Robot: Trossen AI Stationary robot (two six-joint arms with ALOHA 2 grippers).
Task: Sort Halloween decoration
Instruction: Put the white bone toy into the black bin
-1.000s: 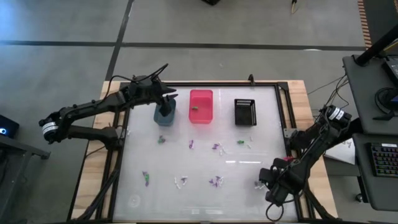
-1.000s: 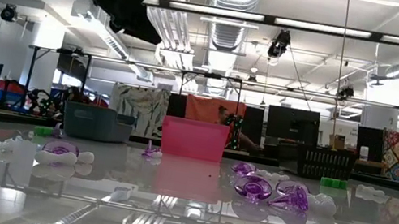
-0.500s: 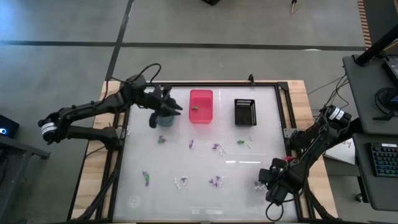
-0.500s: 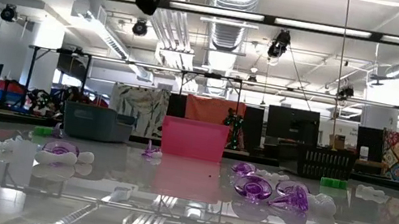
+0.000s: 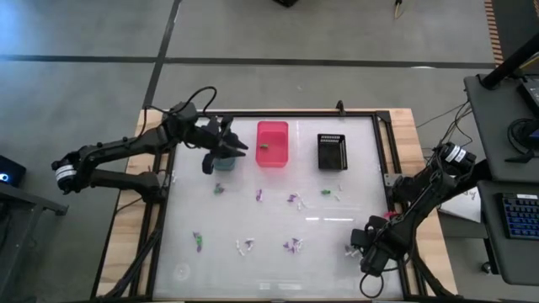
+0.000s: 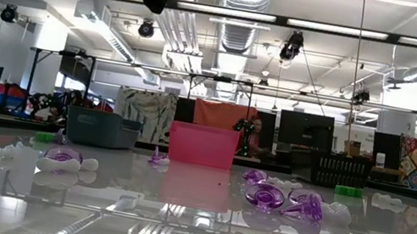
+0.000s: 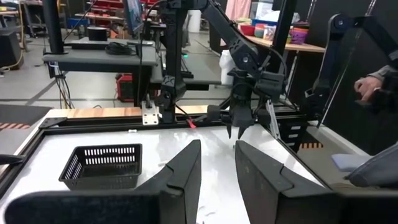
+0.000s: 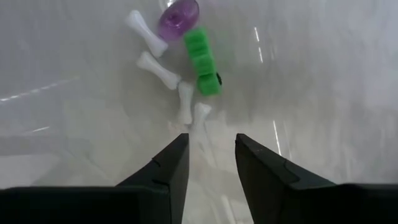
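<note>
With nothing held, the right gripper [image 8: 208,163] has its fingers parted just short of a white bone [image 8: 185,102] on the table [image 8: 323,93], its long axis pointing away from them, a green block [image 8: 204,60] alongside.

You see a glossy, mirror-smooth table top [image 5: 278,223] framed in bare pale wood. The purple trinkets [image 6: 284,201] look like translucent shiny plastic, the white bones [image 8: 158,68] smooth matt plastic, the green piece [image 8: 204,61] ridged plastic. The black bin [image 7: 102,166] is open plastic mesh; the pink bin [image 6: 203,144] is smooth, solid-walled plastic.
</note>
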